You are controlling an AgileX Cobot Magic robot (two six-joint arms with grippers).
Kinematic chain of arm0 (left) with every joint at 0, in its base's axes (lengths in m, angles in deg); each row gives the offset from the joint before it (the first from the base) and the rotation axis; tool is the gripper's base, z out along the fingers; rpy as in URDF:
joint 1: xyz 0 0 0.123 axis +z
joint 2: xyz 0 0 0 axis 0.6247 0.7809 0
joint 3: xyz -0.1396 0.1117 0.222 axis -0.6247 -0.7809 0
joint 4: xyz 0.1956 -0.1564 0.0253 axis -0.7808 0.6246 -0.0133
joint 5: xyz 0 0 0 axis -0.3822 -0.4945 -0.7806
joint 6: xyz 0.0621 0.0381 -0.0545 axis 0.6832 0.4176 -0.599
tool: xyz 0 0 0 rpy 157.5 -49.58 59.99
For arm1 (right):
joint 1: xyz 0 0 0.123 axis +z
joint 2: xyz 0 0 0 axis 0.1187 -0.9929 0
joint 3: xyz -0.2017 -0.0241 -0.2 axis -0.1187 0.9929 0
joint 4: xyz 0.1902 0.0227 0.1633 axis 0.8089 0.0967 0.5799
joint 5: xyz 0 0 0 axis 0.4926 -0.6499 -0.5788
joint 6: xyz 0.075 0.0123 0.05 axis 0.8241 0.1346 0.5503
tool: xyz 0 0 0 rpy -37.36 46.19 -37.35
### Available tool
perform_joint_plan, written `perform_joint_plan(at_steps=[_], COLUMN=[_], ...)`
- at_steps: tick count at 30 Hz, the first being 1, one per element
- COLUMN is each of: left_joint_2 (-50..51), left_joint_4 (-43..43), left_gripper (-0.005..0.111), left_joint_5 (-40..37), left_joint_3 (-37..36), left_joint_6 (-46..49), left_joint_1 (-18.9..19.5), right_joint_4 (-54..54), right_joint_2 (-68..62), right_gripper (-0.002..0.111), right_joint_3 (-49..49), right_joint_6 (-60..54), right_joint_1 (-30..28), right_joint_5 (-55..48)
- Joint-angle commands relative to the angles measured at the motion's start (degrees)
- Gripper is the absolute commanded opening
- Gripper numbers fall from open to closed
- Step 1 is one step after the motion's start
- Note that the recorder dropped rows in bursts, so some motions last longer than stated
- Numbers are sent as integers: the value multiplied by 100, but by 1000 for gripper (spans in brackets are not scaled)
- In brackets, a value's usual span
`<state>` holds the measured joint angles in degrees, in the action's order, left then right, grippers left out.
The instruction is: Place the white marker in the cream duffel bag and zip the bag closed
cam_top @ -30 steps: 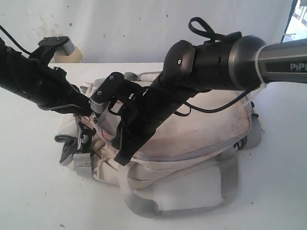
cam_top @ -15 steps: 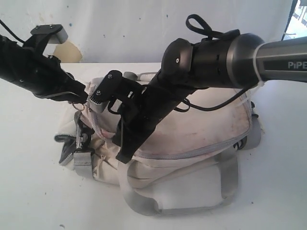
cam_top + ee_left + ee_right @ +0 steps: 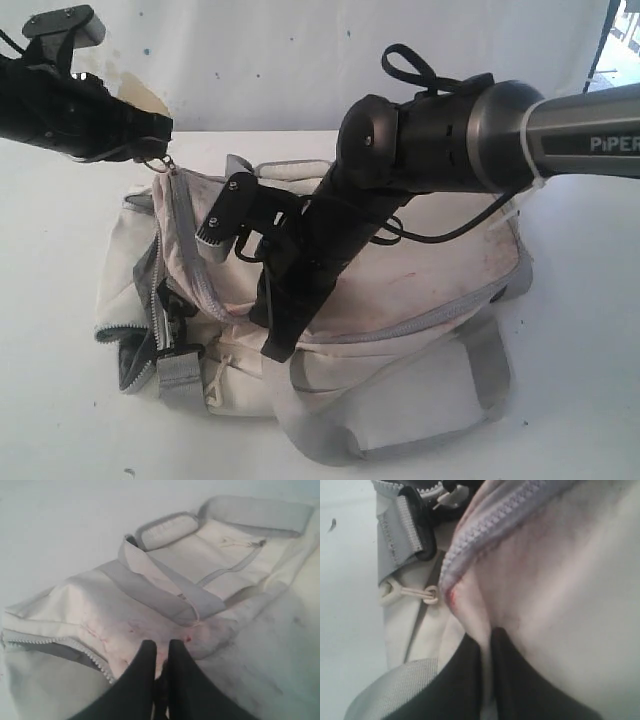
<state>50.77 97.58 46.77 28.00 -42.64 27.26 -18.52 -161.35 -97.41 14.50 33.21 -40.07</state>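
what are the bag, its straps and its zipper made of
Bag: soft woven cloth, likely canvas or nylon. It is matte cream and stained, and it creases and sags.
Straps: grey webbing, flat with a ribbed weave.
Zipper: grey coil teeth, probably plastic, with no metal shine.

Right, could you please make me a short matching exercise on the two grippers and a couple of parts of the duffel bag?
Things:
1. left gripper
2. right gripper
3. carry strap
4. buckle

States:
A. grey, lying looped on the table beside the cream duffel bag
B. shut on a fold of the bag's cream fabric
C. black, next to a piece of grey webbing
D. shut, holding up a corner of the bag near its zipper

Pairs: 1-D, 2-B, 3-A, 4-C
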Motion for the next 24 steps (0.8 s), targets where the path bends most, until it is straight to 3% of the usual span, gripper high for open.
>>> perform_joint_plan(at_steps=[1,5,12,16,18,20,21,24], left_joint_2=[237,459,859,919,919,919,919,919], left_joint_4=[213,307,202,202,202,202,202,202], left_gripper=[0,0,0,0,9,27,37,53], left_joint_5=[1499,2228,2744,2327,1925,1351,1100,723], left_joint_3=[101,127,954,1061,1061,1061,1061,1061], left_joint_6=[-22,-57,-257,-217,-98,166,211,313], left_joint_1=[113,123,333,333,333,333,333,333], right_joint_4=[-240,-319,-656,-672,-672,-588,-589,-589], right_joint_2=[-42,-42,-42,-42,-42,-42,-42,-6], right_gripper=[0,0,0,0,1,17,30,64], right_joint_3=[93,93,93,93,93,79,56,-22], right_joint_6=[102,477,883,1267,1453,1691,1877,2245], right_joint_1=[-5,-5,-5,-5,-5,-5,-5,-5], right_joint_5=[-323,-124,-171,221,516,849,980,1153])
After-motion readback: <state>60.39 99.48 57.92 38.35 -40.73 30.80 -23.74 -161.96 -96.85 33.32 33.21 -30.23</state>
